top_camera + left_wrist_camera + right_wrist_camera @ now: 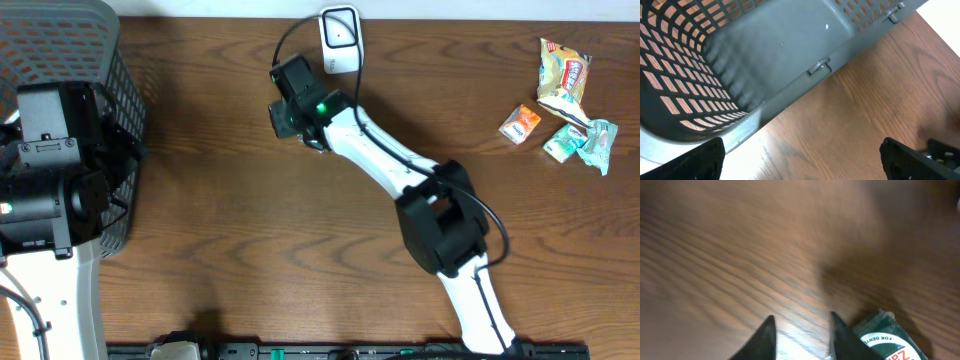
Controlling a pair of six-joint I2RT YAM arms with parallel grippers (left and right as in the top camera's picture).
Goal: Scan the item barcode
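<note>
Packet is lying on the table, just beside the right gripper.
Its fingers are standing narrow, grasping nothing, near the scanner, probably for the scan; the left gripper is hanging released by the basket.

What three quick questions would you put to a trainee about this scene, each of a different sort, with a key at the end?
1. True or false: the green packet sits between the fingertips of the right claw.
2. Multiple choice: in the overhead view, the grey mesh basket stands at the picture's A) left edge, B) centre, C) right edge.
3. Fill the gap: in its wrist view, the left claw hangs over the basket's rim and the wood with its fingers wide ____.

Key: 1 false, the packet lies beside one finger, outside the gap. 2 A. 3 open.
</note>
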